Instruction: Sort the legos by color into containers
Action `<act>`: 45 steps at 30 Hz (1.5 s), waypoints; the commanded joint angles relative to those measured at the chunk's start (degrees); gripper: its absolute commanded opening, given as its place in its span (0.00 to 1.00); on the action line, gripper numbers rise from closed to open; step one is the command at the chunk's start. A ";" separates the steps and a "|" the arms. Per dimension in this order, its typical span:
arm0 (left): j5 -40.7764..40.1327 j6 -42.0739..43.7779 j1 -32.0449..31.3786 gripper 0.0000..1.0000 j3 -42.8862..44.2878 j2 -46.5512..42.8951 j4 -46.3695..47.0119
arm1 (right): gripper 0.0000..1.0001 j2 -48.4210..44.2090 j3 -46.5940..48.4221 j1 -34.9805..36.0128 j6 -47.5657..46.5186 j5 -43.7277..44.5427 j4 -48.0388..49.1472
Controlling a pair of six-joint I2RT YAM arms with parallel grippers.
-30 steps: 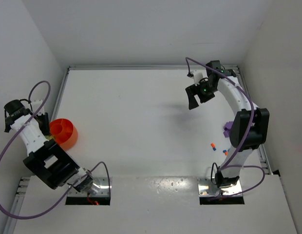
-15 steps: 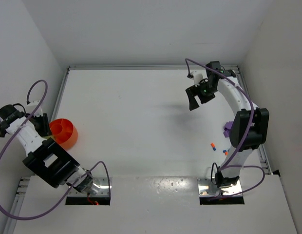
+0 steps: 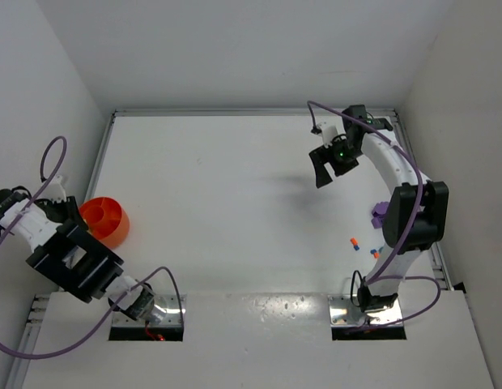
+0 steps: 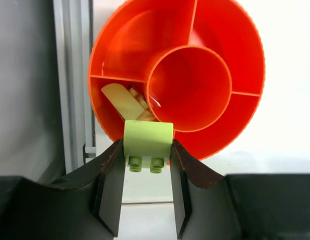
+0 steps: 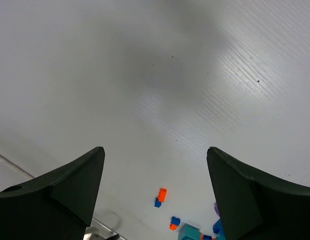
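My left gripper is shut on a lime green lego, studs toward the camera, held above the near rim of the orange bowl. The bowl has a round middle cup and outer compartments; the left one holds pale yellow-green pieces. In the top view the bowl sits at the left table edge, with the left gripper beside it. My right gripper is open and empty, high above the far right of the table. Small orange and blue legos and a teal one lie below it. A purple lego shows beside the right arm.
An aluminium rail runs along the table's left edge beside the bowl. White walls close in the table on three sides. Small orange-and-blue legos lie near the right arm's base.
My left arm has swung further left and toward the near edge, the gripper staying by the bowl. The right arm has barely moved.
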 commanded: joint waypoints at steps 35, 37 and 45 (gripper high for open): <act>20.72 14.46 5.94 0.69 8.46 -6.29 -9.89 | 0.82 -7.91 -5.45 0.06 -1.91 -0.36 1.23; 22.91 16.30 5.94 0.84 10.67 -8.66 -11.73 | 0.81 -8.79 -6.25 -0.47 -1.91 1.22 1.23; 16.62 2.82 -13.68 1.00 18.50 -10.53 -7.36 | 0.77 -13.36 -15.81 -6.68 -3.05 8.35 1.32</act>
